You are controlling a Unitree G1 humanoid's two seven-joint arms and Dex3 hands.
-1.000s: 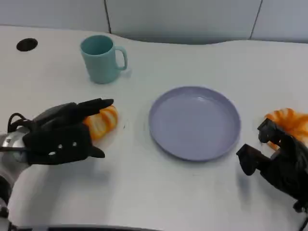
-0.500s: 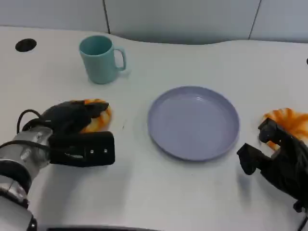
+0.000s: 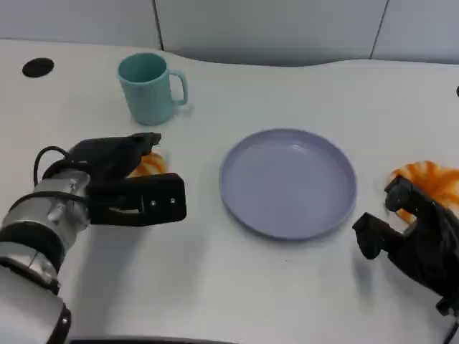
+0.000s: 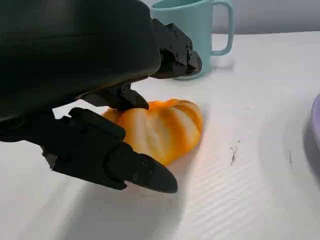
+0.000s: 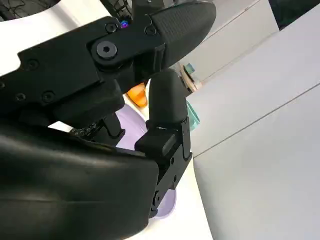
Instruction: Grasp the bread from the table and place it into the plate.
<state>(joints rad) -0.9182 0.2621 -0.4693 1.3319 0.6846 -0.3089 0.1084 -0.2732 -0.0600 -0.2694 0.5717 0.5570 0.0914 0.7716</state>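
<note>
Orange, white-streaked bread (image 3: 149,165) lies on the counter (image 3: 287,287) left of the plate (image 3: 288,182), and the plate holds nothing, so the placing is all still to do. The left hand (image 3: 125,183) is at the bread: fingers arch over its top and the thumb sits low on its near side. My judgement is that the grasp is forming but not made. What is left is to close, lift, carry across to the right and set the bread inside the rim.

From the head view the left hand covers most of the bread, and whether anything touches it cannot be told. The left wrist view fills that in: the bread (image 4: 160,127) rests flat on the counter with its far end free, the upper fingers (image 4: 175,50) hang above it, and the thumb lies just beside its near edge, so the hand looks spread around it, not clamped. It also shows the mug (image 4: 200,25) close behind the bread.

Only the head view gives the layout: the mug (image 3: 149,87) toward the far left corner, and a second orange piece (image 3: 434,179) at the right edge just beyond the right hand (image 3: 412,240), which holds nothing. The right wrist view adds little beyond that hand's own fingers (image 5: 167,112).
</note>
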